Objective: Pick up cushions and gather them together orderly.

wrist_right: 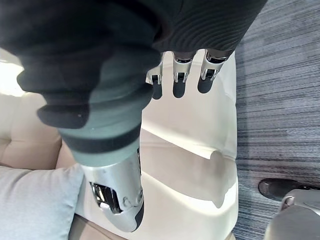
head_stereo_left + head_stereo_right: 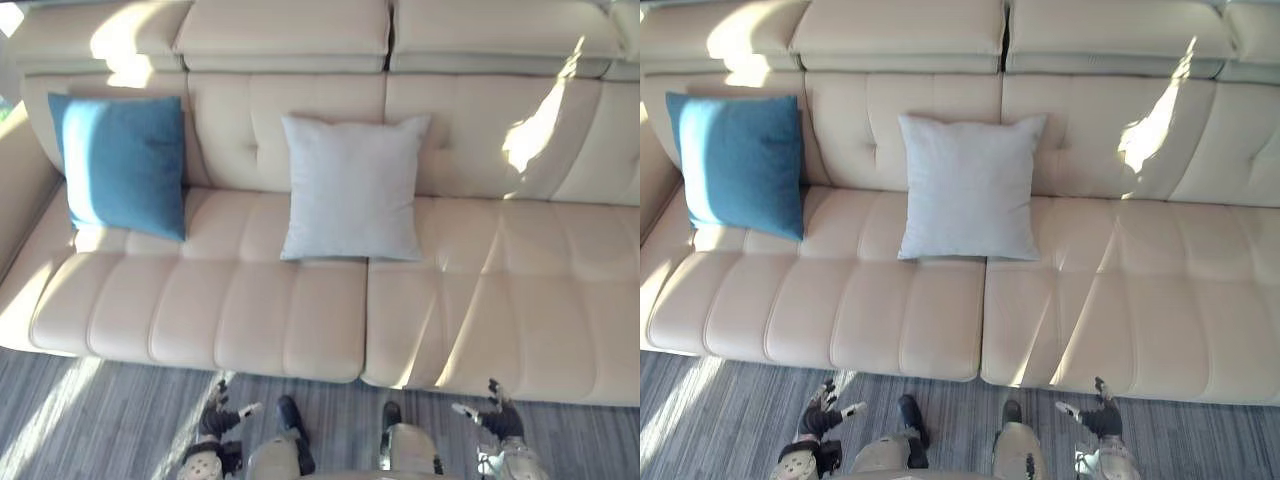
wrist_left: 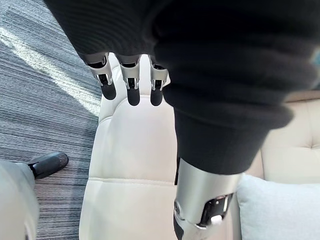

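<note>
A blue cushion [image 2: 125,163] leans against the backrest at the left end of the cream sofa [image 2: 250,320]. A pale grey cushion [image 2: 353,187] stands upright against the backrest near the middle. Both also show in the right eye view, blue cushion [image 2: 740,162] and grey cushion [image 2: 968,186]. My left hand [image 2: 217,416] hangs low over the floor in front of the sofa, open and empty. My right hand [image 2: 497,412] hangs likewise at the lower right, open. In the wrist views the straight fingers [image 3: 132,85] and fingers [image 1: 180,75] hold nothing; a corner of the grey cushion [image 3: 280,210] shows.
The right half of the sofa seat [image 2: 520,300] is bare, with sun patches on the backrest [image 2: 535,135]. A grey striped carpet [image 2: 90,420] runs along the sofa's front edge. The sofa's left armrest [image 2: 15,190] bounds the far left.
</note>
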You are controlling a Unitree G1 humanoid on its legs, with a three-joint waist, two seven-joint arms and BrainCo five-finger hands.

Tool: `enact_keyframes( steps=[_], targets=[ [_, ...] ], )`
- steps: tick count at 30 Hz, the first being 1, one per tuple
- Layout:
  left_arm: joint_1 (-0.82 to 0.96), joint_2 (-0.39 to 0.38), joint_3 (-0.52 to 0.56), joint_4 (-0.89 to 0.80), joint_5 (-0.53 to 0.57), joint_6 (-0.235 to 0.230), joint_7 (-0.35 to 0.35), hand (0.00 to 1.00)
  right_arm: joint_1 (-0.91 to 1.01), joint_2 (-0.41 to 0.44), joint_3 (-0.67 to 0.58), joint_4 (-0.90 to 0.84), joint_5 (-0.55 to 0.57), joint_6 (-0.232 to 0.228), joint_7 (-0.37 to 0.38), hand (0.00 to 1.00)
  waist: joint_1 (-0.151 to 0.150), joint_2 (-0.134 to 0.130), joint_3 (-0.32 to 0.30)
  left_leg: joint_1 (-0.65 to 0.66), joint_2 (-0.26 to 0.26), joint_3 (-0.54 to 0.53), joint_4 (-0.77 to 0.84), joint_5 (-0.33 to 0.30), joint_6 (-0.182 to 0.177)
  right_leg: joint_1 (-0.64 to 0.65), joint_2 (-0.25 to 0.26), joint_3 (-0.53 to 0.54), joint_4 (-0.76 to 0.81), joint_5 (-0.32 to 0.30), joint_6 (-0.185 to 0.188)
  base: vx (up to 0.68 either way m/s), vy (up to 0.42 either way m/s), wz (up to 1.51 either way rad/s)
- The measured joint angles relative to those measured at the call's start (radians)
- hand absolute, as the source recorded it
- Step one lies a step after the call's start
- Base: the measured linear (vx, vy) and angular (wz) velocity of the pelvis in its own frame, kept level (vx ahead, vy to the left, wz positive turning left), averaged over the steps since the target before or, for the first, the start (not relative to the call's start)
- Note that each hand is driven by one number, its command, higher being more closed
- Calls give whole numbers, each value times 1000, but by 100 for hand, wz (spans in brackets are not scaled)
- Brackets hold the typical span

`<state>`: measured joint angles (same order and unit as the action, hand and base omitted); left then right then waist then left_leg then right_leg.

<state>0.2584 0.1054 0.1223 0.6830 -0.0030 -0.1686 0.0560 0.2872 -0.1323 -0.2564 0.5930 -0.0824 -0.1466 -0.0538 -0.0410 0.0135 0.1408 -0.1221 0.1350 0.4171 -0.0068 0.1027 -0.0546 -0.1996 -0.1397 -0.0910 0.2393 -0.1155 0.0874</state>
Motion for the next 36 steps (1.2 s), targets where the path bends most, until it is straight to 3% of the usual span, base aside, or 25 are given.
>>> enact_keyframes(
  steps=[5,7,9,10,11,12,13,14,15,16,17,18,19,20,21,23,24,25,26,28,30,32,36],
  targets=[
    [-35,74,0,39,32,5,-7,0,-56,-31,28,71,-7,11,13,0,1,-16,-2,16,-5,53,-5,-1,3,0,7,65,-44,63,18,8,44,-38],
    [-82,88,0,33,37,4,-2,0,-63,-50,74,75,-7,13,14,0,0,-20,0,-38,15,51,72,-38,32,-51,9,63,-1,110,34,-91,36,-20],
    [-102,86,2,29,36,0,6,0,-86,-38,101,102,-13,21,10,0,-10,-23,7,-52,45,49,105,-46,46,-105,-2,53,275,-3,4,-94,-34,21],
    [-99,87,1,20,36,1,11,0,-62,-28,121,116,-33,22,11,0,-8,-32,7,-51,44,29,133,-51,53,-104,-8,45,487,-57,28,-80,-69,47],
    [-95,85,1,18,36,3,12,0,-61,-26,131,130,-40,22,11,0,-8,-42,1,-54,43,17,141,-53,56,-92,-9,42,550,-65,39,-150,-151,54],
    [-84,88,1,11,36,6,13,0,-64,-25,152,153,-48,23,11,0,-3,-69,-11,-67,35,-1,162,-52,55,-58,-12,41,597,-52,45,-150,-135,30],
    [-82,76,2,14,36,11,13,0,-78,-31,151,162,-49,23,9,0,9,-81,-17,-83,31,-7,175,-44,42,-40,-3,35,539,-85,75,-162,-101,9],
    [-80,63,1,14,36,12,13,0,-95,-39,149,169,-49,23,7,0,19,-74,-16,-92,39,-18,168,-43,31,-33,14,33,495,-90,83,-159,-18,-57],
    [-69,35,-1,11,36,13,13,0,-133,-52,145,170,-61,23,-9,0,52,-38,-13,-120,43,-59,135,-30,13,-6,51,31,356,-127,40,-231,-17,-74],
    [-66,35,-1,10,36,12,13,0,-148,-53,146,168,-70,23,-11,0,60,-39,-12,-138,44,-59,129,-11,14,-2,55,28,308,-152,18,-312,-97,-69],
    [-72,37,-2,16,34,16,13,0,-182,-53,147,172,-77,24,-12,0,54,-38,7,-183,42,-57,136,9,12,8,52,17,209,-213,-44,-346,-120,-12],
    [-99,21,-15,21,34,26,14,0,-201,-69,143,178,-77,27,-12,0,49,7,39,-199,62,-77,140,15,1,9,80,-5,185,-174,-46,-306,-103,3],
    [-105,18,-34,14,34,26,15,0,-201,-72,141,178,-77,41,-13,0,52,34,49,-202,75,-97,113,15,-40,5,102,-11,165,-144,-67,-309,-51,8],
    [-104,22,-41,13,34,26,15,0,-198,-68,142,178,-77,44,-14,0,52,34,50,-203,72,-113,100,-9,-84,6,98,-16,148,-127,-78,-312,-1,9],
    [-107,26,-43,12,35,25,14,0,-199,-58,136,176,-77,43,-18,0,50,9,59,-216,58,-141,131,-54,-125,1,83,-28,110,-99,-93,-355,-38,12],
    [-105,23,-43,13,36,26,14,0,-207,-52,125,177,-78,43,-33,0,52,-3,64,-233,36,-194,336,-90,-76,-14,69,-16,107,-81,-99,-242,-31,-5],
    [-97,17,-46,13,36,27,14,0,-211,-54,125,176,-78,43,-35,0,51,-8,65,-207,17,-231,431,-141,-56,-18,75,0,102,-68,-97,-136,25,-42],
    [-88,16,-50,13,36,27,13,0,-219,-54,126,176,-81,43,-35,0,53,5,58,-165,5,-269,437,-220,-61,-31,92,25,85,-45,-94,-130,67,-71],
    [-82,16,-51,16,36,27,13,0,-232,-51,127,176,-87,43,-35,0,56,12,56,-126,-4,-300,394,-258,-55,-44,109,51,63,-18,-88,-101,72,-71],
    [-85,16,-52,20,36,27,14,0,-241,-49,127,176,-88,43,-35,0,54,12,55,-85,-15,-304,306,-271,-32,-47,118,75,33,11,-78,-73,62,-52],
    [-97,18,-66,26,36,27,16,0,-224,-45,115,175,-88,44,-35,0,47,1,45,-35,-32,-276,208,-234,-13,-12,108,98,-60,74,-59,-70,87,-36],
    [-115,19,-84,36,37,27,16,0,-207,-44,97,174,-86,44,-38,0,27,2,35,-25,-44,-261,189,-229,-5,7,98,114,-106,101,-43,-57,107,-22],
    [-133,22,-91,44,44,28,23,0,-204,-34,97,167,-85,45,-39,0,22,0,30,2,-46,-176,185,-233,6,-2,106,205,-139,142,-31,-19,68,-62]
  ],
)
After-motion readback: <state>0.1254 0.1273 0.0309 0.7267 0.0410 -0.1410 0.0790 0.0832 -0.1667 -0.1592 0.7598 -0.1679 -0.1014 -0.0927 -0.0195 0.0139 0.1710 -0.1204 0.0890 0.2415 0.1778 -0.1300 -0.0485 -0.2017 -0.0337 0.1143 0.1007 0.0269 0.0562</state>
